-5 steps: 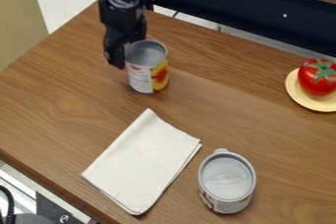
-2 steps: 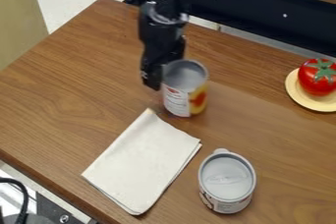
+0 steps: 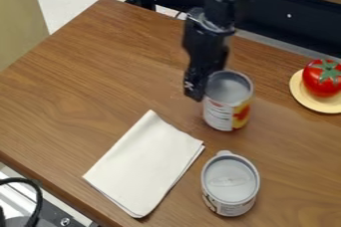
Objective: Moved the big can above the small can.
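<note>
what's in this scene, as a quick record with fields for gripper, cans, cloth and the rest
gripper: black gripper at the big can's upper left side, pushing it
big can: big can upright, beyond the small can, apart from it; whether lifted, cannot tell
small can: small can upright on the table, right of the cloth
cloth: white cloth, folded, flat
far right: red tomato on a pale yellow plate
</note>
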`<state>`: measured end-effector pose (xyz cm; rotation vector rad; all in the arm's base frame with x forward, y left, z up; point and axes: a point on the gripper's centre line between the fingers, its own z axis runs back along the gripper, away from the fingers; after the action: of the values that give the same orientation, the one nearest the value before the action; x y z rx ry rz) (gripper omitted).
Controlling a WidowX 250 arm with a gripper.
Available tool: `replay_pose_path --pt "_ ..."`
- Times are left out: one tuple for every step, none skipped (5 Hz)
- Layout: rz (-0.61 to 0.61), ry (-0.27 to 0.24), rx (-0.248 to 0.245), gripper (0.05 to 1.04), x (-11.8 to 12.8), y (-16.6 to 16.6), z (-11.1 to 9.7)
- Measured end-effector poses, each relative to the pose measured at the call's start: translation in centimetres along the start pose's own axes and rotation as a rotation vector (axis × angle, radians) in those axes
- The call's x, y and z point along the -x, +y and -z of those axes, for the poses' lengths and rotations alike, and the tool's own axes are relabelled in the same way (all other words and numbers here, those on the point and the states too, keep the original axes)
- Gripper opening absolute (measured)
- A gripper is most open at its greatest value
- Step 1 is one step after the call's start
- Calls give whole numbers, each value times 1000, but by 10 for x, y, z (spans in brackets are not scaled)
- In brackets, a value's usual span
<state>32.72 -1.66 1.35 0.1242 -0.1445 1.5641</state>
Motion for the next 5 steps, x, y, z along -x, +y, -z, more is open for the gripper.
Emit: replay_pose_path --pt "-17 45 8 996 21 0 -3" --pt "-16 70 21 996 33 -1 -6" --pt "16 106 27 996 25 -2 -5" --pt "128 80 19 996 -10 1 -16" --pt "163 76 77 996 -49 1 -21"
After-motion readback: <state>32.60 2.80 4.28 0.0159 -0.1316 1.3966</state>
